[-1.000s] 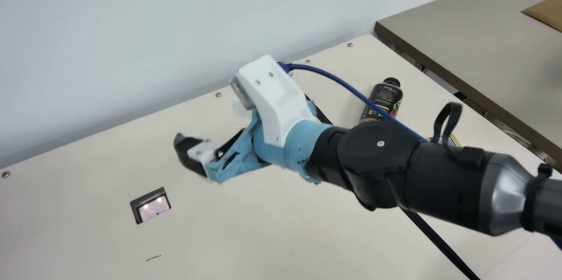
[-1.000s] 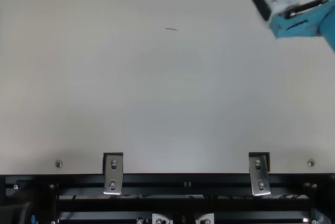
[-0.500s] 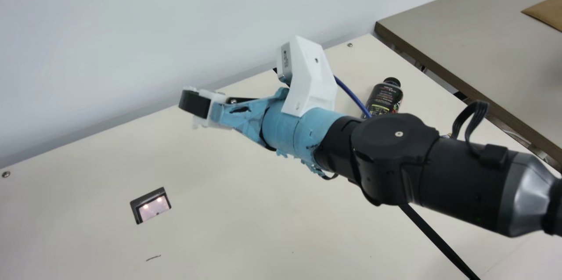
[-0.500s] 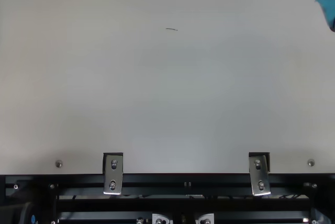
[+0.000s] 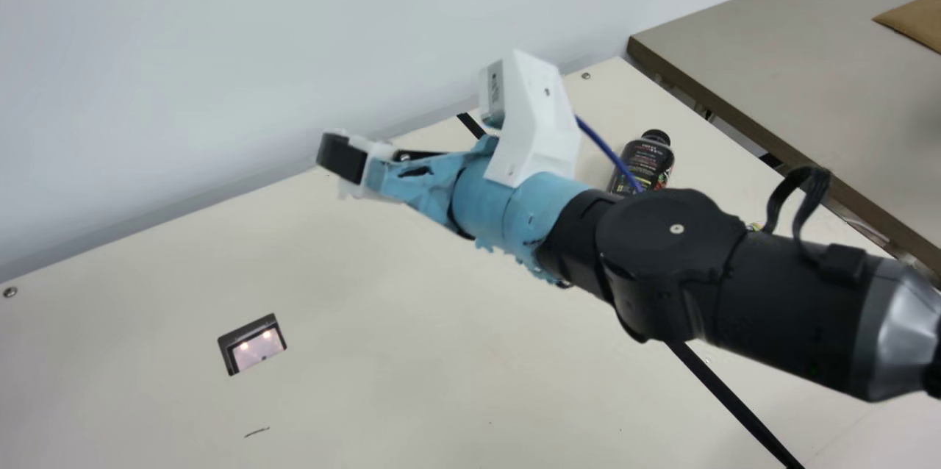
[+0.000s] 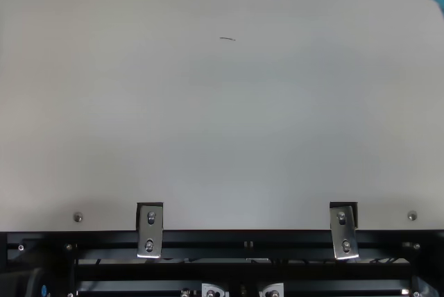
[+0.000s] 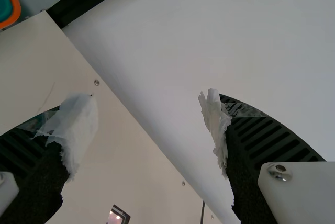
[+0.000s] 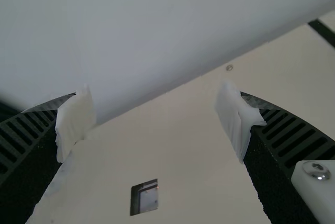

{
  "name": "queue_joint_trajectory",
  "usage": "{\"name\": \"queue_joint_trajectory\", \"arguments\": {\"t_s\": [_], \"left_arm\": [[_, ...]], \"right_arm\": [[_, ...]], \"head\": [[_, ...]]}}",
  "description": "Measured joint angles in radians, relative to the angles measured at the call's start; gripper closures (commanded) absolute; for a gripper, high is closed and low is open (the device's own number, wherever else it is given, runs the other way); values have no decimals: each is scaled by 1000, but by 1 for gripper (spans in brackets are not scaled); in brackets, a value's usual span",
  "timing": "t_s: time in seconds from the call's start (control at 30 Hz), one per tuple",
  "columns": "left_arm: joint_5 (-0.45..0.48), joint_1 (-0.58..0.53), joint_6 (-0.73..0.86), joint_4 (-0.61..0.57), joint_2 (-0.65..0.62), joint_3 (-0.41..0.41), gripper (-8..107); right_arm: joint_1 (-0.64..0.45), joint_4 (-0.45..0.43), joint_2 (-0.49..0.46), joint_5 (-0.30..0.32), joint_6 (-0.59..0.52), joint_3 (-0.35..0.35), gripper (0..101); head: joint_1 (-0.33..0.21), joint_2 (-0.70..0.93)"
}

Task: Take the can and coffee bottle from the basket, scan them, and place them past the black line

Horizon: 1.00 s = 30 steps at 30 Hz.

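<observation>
We're lifting our right gripper (image 8: 156, 110) away, wide open and empty.
To its right, the bottle (image 5: 644, 162) and probably the can (image 5: 753, 226) are resting past the black line (image 5: 728, 403); we're likely finishing.

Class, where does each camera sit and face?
Main view: on the neck, facing down over table and wall; right arm shows.
Top view: above, facing steeply down; right arm's tip shows.
Left wrist view: on that arm, facing wall, table edge; open left hand.
Right wrist view: likewise; open right hand.
Main and top share the lit window.
</observation>
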Motion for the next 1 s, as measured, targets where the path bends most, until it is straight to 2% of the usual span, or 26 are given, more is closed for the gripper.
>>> {"name": "queue_joint_trajectory", "arguments": {"t_s": [0.13,0.33,0.63,0.8,1.0], "left_arm": [[0,0,0,0,0,0,9],[0,0,0,0,0,0,9],[0,0,0,0,0,0,9],[0,0,0,0,0,0,9],[0,0,4,-2,0,0,9]], "right_arm": [[-25,-98,-27,-9,-42,7,0],[-99,-235,-73,49,-94,25,0],[-258,-427,-189,206,-132,85,0],[-361,-550,-297,304,-83,147,0],[-461,-716,-445,385,-7,245,0]], "head": [[-5,-5],[-5,-5],[-5,-5],[-5,-5],[-5,-5]]}}
